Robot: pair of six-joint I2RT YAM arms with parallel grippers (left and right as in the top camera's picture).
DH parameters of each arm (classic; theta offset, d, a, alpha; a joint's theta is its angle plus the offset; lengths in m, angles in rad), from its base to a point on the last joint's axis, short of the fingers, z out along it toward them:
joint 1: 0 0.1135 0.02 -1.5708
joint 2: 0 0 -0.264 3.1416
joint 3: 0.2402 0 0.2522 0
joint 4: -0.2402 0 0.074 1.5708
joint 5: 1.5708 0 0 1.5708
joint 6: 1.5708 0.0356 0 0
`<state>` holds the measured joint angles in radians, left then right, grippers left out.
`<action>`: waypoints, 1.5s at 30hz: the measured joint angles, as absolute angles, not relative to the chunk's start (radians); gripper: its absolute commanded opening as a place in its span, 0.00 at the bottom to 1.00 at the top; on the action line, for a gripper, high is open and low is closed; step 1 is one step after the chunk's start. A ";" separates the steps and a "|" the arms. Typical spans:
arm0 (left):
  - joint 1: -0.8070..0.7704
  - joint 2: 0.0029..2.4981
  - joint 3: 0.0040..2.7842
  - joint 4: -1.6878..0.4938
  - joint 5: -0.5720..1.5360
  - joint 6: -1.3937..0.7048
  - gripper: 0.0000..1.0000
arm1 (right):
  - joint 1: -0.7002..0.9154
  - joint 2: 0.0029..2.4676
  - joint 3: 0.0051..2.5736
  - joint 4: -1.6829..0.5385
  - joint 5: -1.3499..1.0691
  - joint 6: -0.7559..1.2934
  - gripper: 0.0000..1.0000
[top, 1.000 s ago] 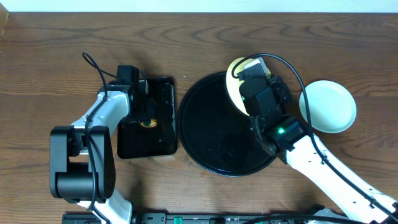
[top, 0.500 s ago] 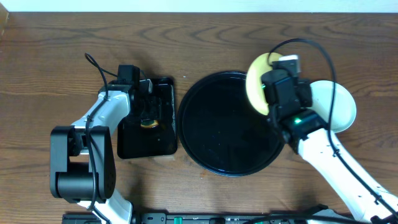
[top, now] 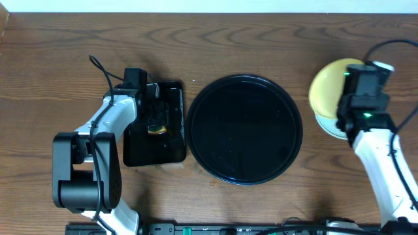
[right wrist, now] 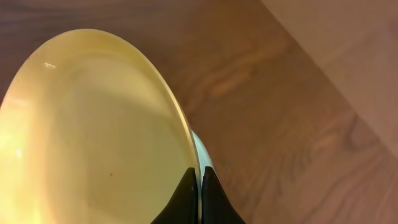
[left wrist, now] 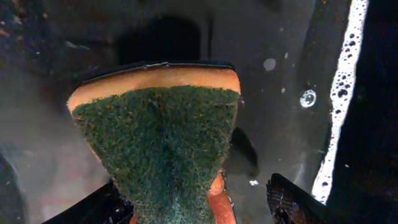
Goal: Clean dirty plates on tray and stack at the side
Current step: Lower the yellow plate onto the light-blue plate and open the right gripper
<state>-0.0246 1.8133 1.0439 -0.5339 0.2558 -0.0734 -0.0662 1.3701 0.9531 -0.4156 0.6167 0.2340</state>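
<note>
Yellow plate (top: 328, 83) was pinched by its rim in the right gripper (right wrist: 200, 186); a pale plate (top: 324, 126) lay just under it. This looked like stacking: next, lower it flat and let go. Left gripper (left wrist: 202, 202) was part open around the sponge (left wrist: 158, 130).

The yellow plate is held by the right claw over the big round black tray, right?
Not quite. The right claw does hold the yellow plate, but not over the big round black tray. The plate is off to the tray's right, above a pale plate lying on the table. The overhead view shows it.
</note>
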 measured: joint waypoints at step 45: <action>-0.024 1.509 1.179 -0.963 0.073 -0.195 0.89 | -0.096 1.465 1.121 -0.764 -0.276 -0.017 0.99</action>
